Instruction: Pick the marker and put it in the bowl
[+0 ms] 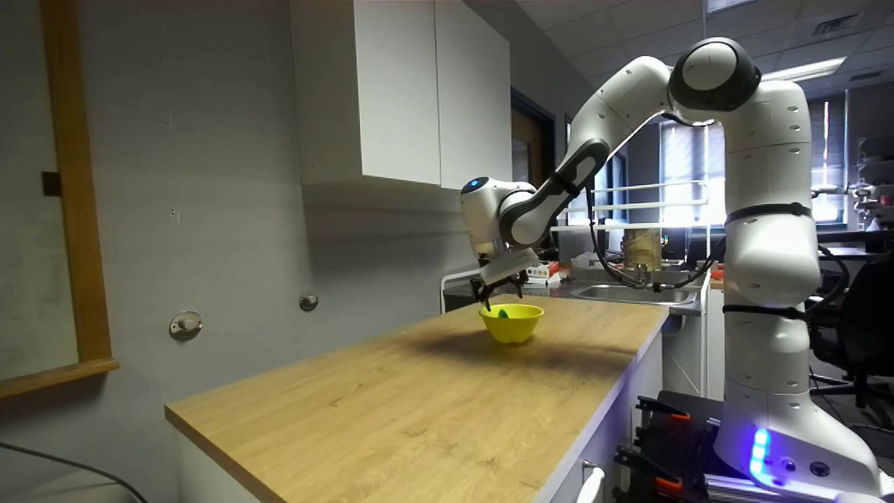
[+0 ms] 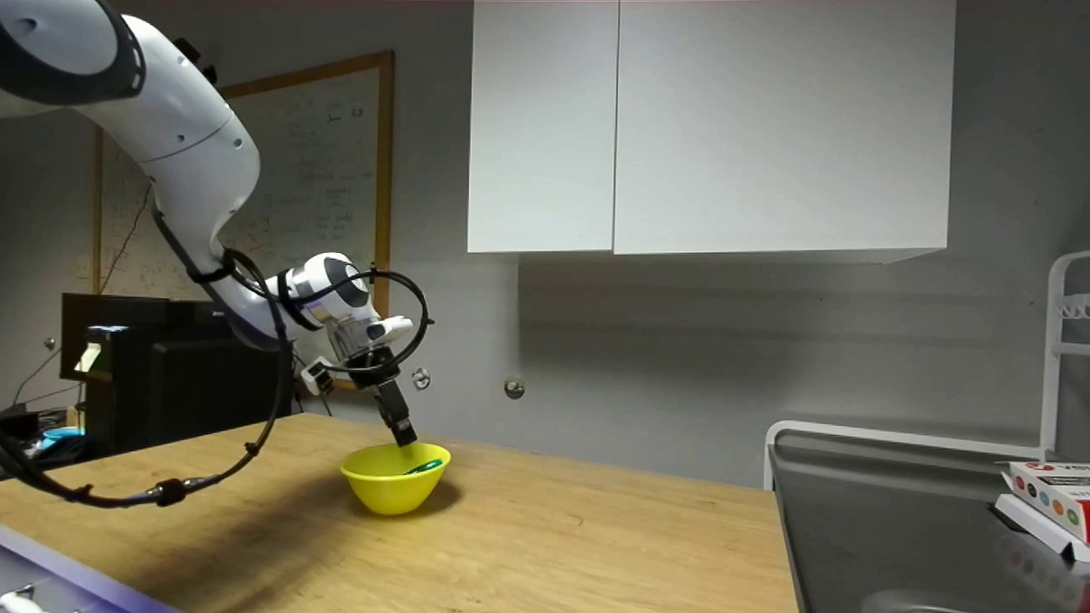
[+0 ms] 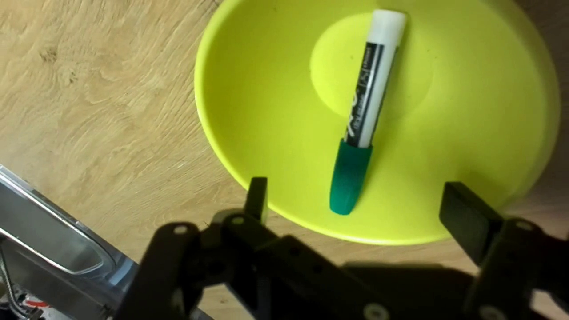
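Observation:
The marker has a dark green cap and a white and black body. It lies inside the yellow bowl, its cap resting up against the bowl's side in the wrist view. The marker's green end also shows in both exterior views. The bowl stands upright on the wooden counter. My gripper is open, its fingers wide apart and apart from the marker. In both exterior views the gripper hangs tilted, with its fingertips at or just above the bowl's rim.
The wooden counter runs along a grey wall. A white wall cabinet hangs above. A metal sink and a cardboard box are past the counter's end. A black monitor stands behind the arm.

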